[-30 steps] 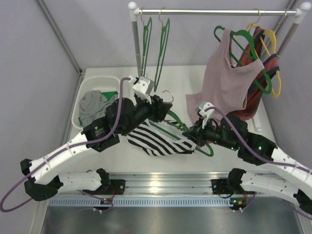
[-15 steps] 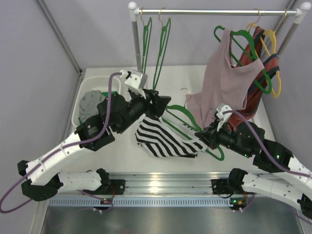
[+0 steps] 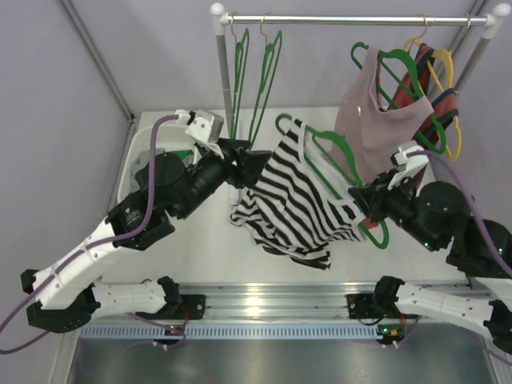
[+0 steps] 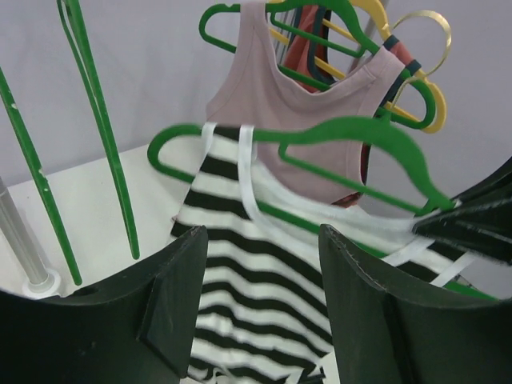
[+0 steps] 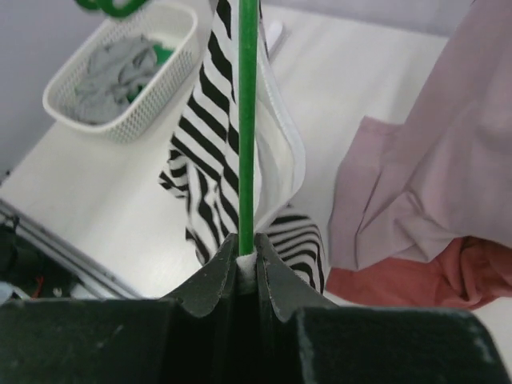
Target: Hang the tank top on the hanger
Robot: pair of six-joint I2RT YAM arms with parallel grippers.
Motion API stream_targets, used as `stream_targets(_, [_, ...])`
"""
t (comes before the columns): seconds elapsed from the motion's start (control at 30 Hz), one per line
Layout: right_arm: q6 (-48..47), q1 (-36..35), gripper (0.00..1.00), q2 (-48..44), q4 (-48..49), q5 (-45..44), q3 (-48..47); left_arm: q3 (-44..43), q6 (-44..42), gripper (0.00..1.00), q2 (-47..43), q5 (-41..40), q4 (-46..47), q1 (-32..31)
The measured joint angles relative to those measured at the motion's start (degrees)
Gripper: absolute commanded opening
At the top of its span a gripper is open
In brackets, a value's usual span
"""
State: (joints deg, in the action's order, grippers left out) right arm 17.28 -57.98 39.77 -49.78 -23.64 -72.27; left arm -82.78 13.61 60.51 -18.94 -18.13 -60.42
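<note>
Now, tank top (image 3: 296, 200) is up off the table (image 3: 200, 240), draped on the hanger (image 4: 360, 130) mid-scene, a little right of centre.

- Right gripper (image 5: 246, 254): jaws closed on a thin green bar of the hanger. The bar runs straight out from between the fingertips, with striped fabric hanging just to either side of it.
- Left gripper (image 4: 262, 264): jaws apart with nothing between them. It sits just left of the tank top's left edge. Whether a fingertip touches the fabric cannot be told.
- Straps: one white-edged strap crosses the hanger close to its rounded far-left end, the other close to the right gripper. The body of the top slopes down towards the near left.
- Hem: it is bunched at the near side and hangs over the table short of the near edge. Whether it touches the surface cannot be told from above.
- Room, left: bare table between the tank top and the basket (image 3: 128, 180).
- Room, far left: the hanger's rounded end stands apart from the two empty hangers (image 3: 264, 80) on the rail (image 3: 352, 19).
- Room, right: tight. The pink top (image 3: 376, 128) hangs just behind the hanger, and the two overlap in the top view.
</note>
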Motion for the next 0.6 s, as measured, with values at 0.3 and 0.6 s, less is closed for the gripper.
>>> stream_targets(0.3, [-2.69, 0.09, 0.0, 18.16, -4.5, -12.26, -31.36, -2.01, -1.31, 0.63, -1.51, 0.0, 0.0, 0.02])
stream_targets(0.6, [-3.96, 2.47, 0.0, 27.21, -7.96, -13.16, -40.48, -3.02, -1.57, 0.63, -1.84, 0.02, -0.2, 0.0])
